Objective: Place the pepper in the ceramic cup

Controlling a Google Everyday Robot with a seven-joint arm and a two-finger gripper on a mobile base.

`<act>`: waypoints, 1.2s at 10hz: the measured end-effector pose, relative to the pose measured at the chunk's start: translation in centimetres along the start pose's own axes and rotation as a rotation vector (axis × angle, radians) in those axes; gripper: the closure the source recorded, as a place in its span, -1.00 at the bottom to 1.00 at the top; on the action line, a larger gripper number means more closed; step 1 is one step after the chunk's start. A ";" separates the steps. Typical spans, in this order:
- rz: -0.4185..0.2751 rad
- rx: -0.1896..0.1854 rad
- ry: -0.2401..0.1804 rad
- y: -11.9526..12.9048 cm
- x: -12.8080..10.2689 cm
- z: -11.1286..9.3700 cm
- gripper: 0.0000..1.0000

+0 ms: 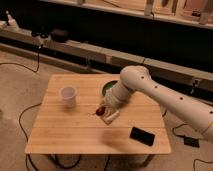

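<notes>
This looks like a robotics lab or test room rather than a home, though the dim view leaves some doubt. A plain wooden table (65, 135) stands alone on bare floor (15, 90). Black cables (38, 57) trail left of the table, and long ledges (85, 50) (carrying dark gear (59, 34)) run behind it. The white arm's gripper (102, 111) hangs over the table's middle.

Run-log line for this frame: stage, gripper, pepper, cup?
stage: transport | gripper: shut on pepper, over table middle | ceramic cup: upright, image-left of gripper, apart | placement: not yet done
</notes>
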 end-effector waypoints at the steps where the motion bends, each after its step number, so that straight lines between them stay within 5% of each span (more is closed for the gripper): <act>1: 0.001 -0.001 0.000 0.0 -0.1 0.0 0.66; 12: -0.001 -0.010 0.013 0.7 0.3 -0.1 0.66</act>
